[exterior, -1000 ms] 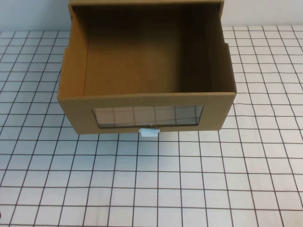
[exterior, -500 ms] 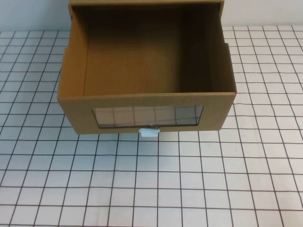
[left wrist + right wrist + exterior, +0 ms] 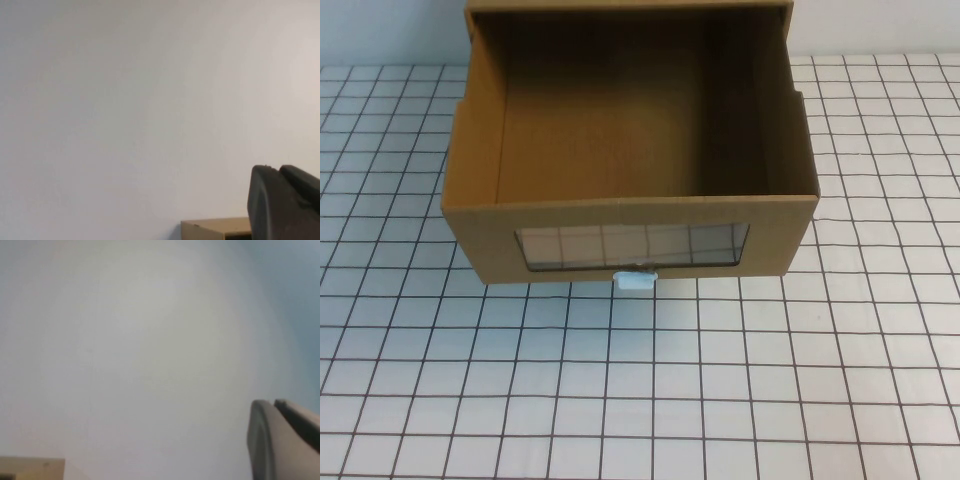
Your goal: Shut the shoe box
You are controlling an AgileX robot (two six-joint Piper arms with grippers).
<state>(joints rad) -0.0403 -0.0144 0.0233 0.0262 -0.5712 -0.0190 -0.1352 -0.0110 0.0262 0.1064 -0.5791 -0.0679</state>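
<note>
Sitting pulled open at table [image 3: 650,400] rear centre: shoe box [image 3: 630,215]. Left gripper [image 3: 285,205] and right gripper [image 3: 282,440] raised, facing wall, outside high view; finger state unreadable.

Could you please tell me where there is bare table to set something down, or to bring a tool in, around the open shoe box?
The gridded table is bare in front of the shoe box, below its white pull tab, and in strips at both sides. The box fills the middle and far edge. The left tool and right tool show only in their wrist views, raised, facing the wall.
</note>
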